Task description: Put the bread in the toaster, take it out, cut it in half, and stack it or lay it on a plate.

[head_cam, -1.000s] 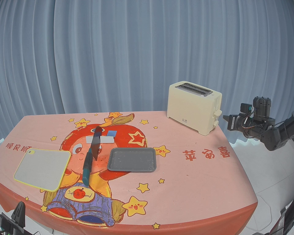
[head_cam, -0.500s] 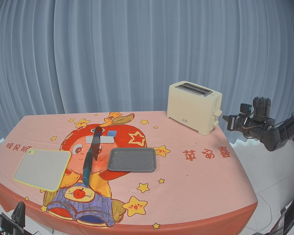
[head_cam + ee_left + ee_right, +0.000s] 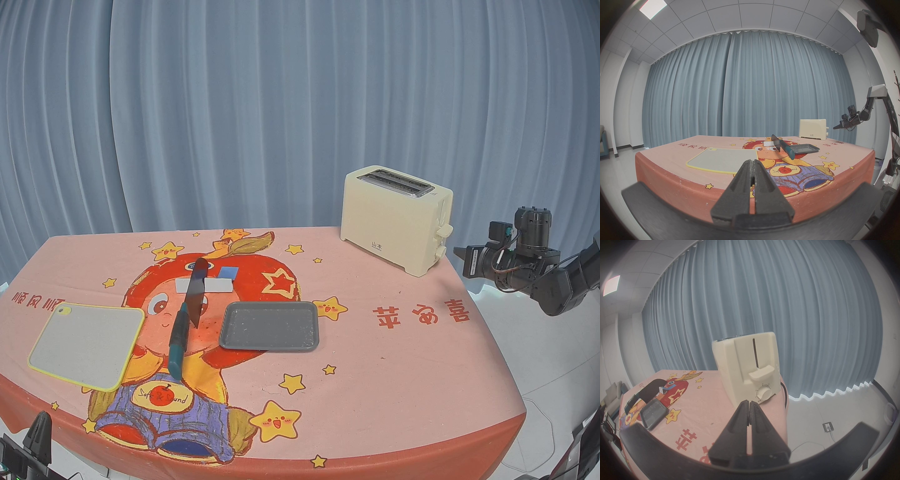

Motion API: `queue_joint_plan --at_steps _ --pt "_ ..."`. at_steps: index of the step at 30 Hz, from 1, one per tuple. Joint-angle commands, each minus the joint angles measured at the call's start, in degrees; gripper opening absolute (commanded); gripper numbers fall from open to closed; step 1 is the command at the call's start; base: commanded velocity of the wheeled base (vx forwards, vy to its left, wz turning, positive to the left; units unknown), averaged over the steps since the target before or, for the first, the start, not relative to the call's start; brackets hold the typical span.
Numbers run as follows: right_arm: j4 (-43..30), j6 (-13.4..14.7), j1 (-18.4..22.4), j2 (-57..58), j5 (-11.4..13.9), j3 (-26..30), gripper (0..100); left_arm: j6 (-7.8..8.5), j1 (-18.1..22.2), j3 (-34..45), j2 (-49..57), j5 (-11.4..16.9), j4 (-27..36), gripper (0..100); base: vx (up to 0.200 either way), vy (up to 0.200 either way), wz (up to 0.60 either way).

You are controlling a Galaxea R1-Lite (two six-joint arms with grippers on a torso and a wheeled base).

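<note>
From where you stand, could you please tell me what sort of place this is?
Probably a demo or lab room rather than a kitchen: a pleated blue-grey curtain wall, an office-style tiled ceiling, and a cream two-slot toaster on a pink cartoon tablecloth.

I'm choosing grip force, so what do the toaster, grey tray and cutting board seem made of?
Toaster: likely plastic, smooth cream matte shell with moulded lever and dial.
Tray: dark grey, matte, faintly speckled; plastic or coated metal, cannot tell which.
Cutting board: probably plastic, flat grey face with yellow-green rim.
</note>
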State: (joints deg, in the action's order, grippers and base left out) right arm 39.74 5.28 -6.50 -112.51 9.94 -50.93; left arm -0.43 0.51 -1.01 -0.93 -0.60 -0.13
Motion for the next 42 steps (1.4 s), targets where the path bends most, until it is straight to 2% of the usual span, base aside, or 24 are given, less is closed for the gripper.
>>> queue_joint_plan --at_steps 1,6,10,25,42 --pt "0.0 -0.1 0.1 -1.8 -0.1 0.5 0 -0.01 -0.1 1.0 0.9 0.0 0.0 0 0.000 0.000 0.00" --pt "-0.5 -0.4 -0.3 -2.5 -0.3 0.4 0 -0.01 -0.1 1.0 0.9 0.0 0.0 0 0.000 0.000 0.00" --pt "-0.5 -2.3 -0.3 -3.5 -0.7 0.3 0 -0.01 0.0 1.0 0.9 0.0 0.0 0 0.000 0.000 0.00" --pt "-0.5 -2.4 -0.2 -4.2 -0.7 -1.5 0 -0.01 0.0 1.0 0.9 0.0 0.0 0 0.000 0.000 0.00" --pt "-0.6 -2.3 -0.4 -9.1 -0.7 -8.4 0 -0.01 0.0 1.0 0.9 0.0 0.0 0 0.000 0.000 0.00"
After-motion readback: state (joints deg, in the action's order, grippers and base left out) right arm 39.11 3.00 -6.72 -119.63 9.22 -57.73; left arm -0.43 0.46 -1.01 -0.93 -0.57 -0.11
